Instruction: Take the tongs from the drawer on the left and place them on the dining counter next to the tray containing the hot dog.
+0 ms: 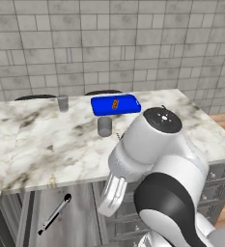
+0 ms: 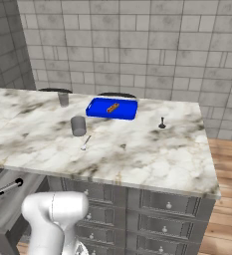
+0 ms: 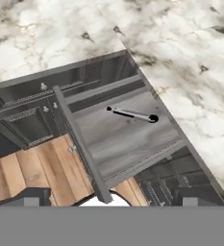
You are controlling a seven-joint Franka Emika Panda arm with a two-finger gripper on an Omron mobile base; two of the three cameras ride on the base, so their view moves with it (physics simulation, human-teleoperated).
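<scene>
**Hovering over the open drawer, pincer spread wide and empty**

Hanging above the pulled-out drawer (image 3: 123, 139), the pincer (image 3: 111, 201) has its jaws at full spread, with nothing between them and nothing touched; its two dark tips barely rise into the hand view and are partly cut off by the lower edge.

Inside the drawer lie the tongs (image 3: 131, 114), flat on the grey floor of the drawer, silver arms together and a black end toward the counter side. From the left base view the same tongs (image 1: 55, 214) show below the counter edge, lying on a slant; from the right base view just one black end and a short length of them (image 2: 7, 188) can be seen, the rest cut off at the picture's left border.

On the dining counter (image 1: 46, 144) sits the blue tray (image 1: 115, 104), holding the hot dog (image 1: 115, 103) near its middle. A grey cup (image 1: 104, 126) stands just in front of the tray, and a second one (image 1: 63, 102) stands off to its left near the far edge. A thin pale utensil (image 2: 85, 142) lies beside the nearer cup, too small to identify, and a small dark spoon-like thing (image 2: 162, 123) rests to the right of the tray
</scene>
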